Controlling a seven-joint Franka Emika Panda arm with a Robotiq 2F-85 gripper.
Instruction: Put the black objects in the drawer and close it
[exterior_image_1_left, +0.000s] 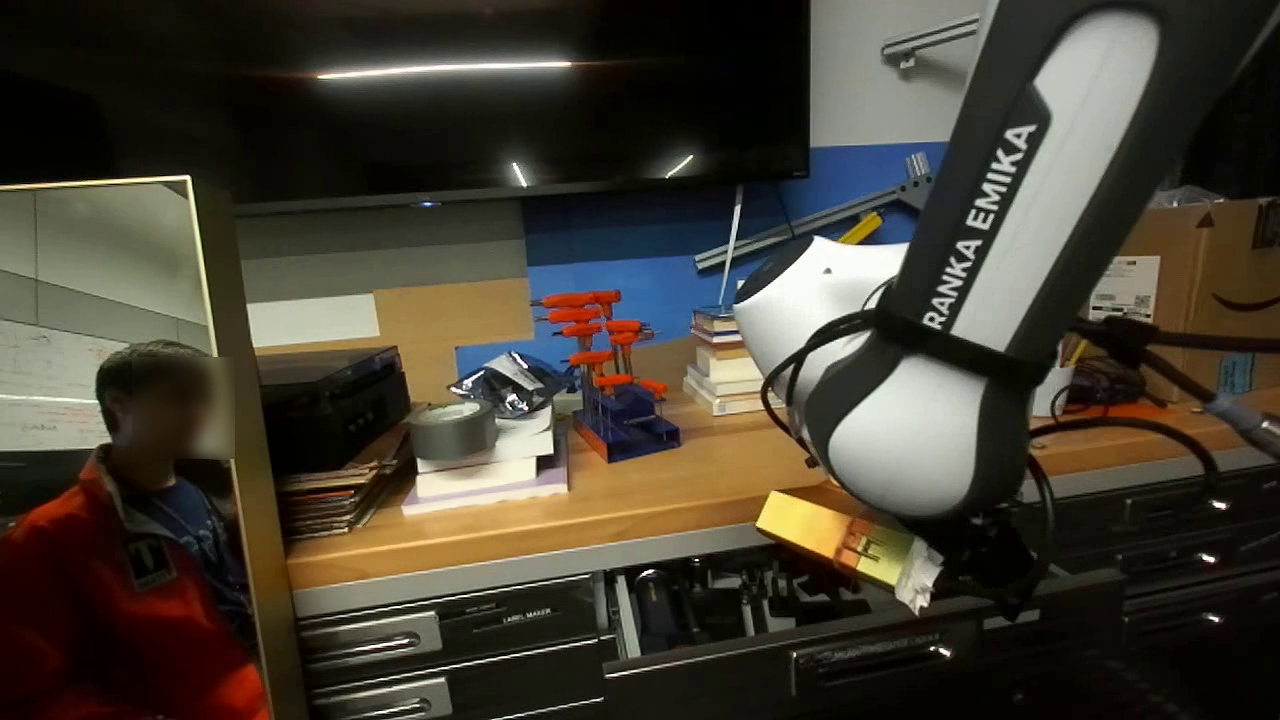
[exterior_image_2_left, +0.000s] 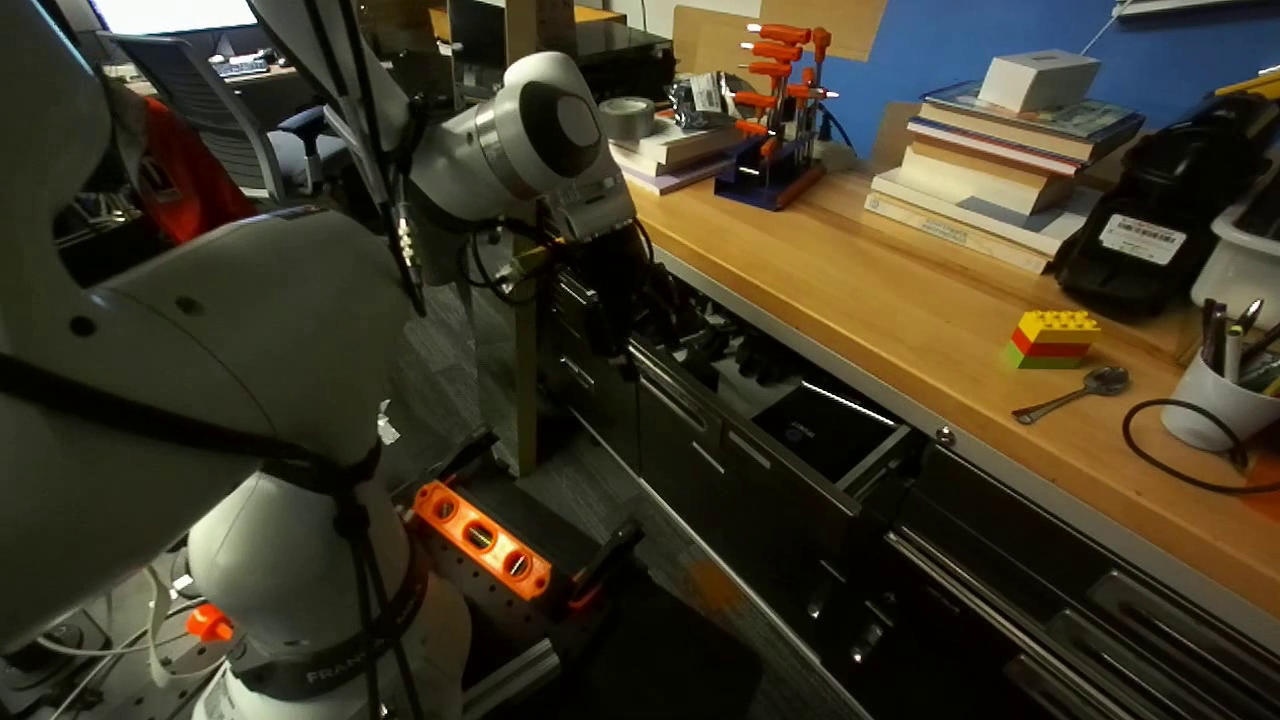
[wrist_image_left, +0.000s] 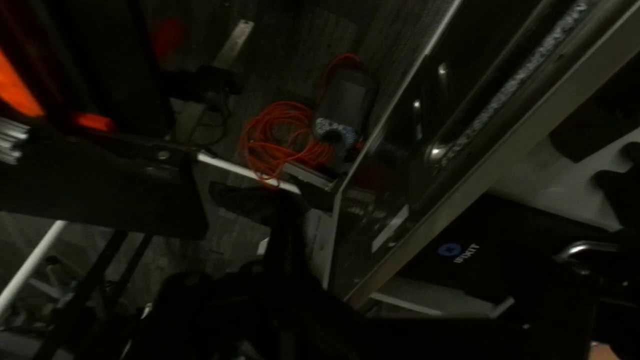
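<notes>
The drawer (exterior_image_1_left: 700, 690) stands open below the table; its front also shows in an exterior view (exterior_image_2_left: 690, 405) and its rim in the wrist view (wrist_image_left: 480, 172). Several black pieces (exterior_image_2_left: 757, 357) lie inside; dark shapes also show in the wrist view (wrist_image_left: 617, 192). A flat black IFIXIT box (wrist_image_left: 465, 235) is in it too. My gripper (exterior_image_1_left: 1000, 590), also in an exterior view (exterior_image_2_left: 620, 335), is low at the drawer's front edge. In the wrist view one dark finger (wrist_image_left: 287, 230) stands outside the drawer front. The other finger blends into black, so the opening is unclear.
A yellow block (exterior_image_1_left: 820, 535) shows beside the gripper; what holds it is unclear. On the table are a red-handled hex-key rack (exterior_image_1_left: 610, 350), book stacks (exterior_image_2_left: 985, 185), a Lego block (exterior_image_2_left: 1055, 340) and a spoon (exterior_image_2_left: 1075, 390). A person (exterior_image_1_left: 130, 560) shows at the left.
</notes>
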